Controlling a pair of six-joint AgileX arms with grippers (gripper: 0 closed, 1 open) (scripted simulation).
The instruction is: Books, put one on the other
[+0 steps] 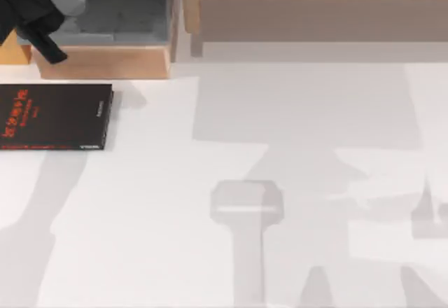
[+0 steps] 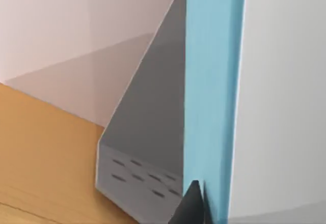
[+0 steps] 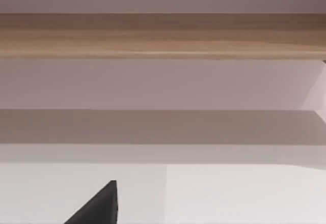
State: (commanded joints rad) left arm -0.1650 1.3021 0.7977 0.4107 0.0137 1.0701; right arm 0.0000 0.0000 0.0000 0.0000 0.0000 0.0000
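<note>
Left wrist view: my left gripper [image 2: 196, 206] meets the upright light blue book [image 2: 211, 81]; grip unclear. Stiff, slick, best pinched at the spine. Black book [image 1: 52, 117] lies flat, table's left.

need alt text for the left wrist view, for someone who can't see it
A light blue book stands on edge and runs the height of the picture, its white page edges beside the blue cover. A dark fingertip of the left pincer sits against the book's blue face. Behind the book are a grey slotted bookend and a wooden surface.
</note>
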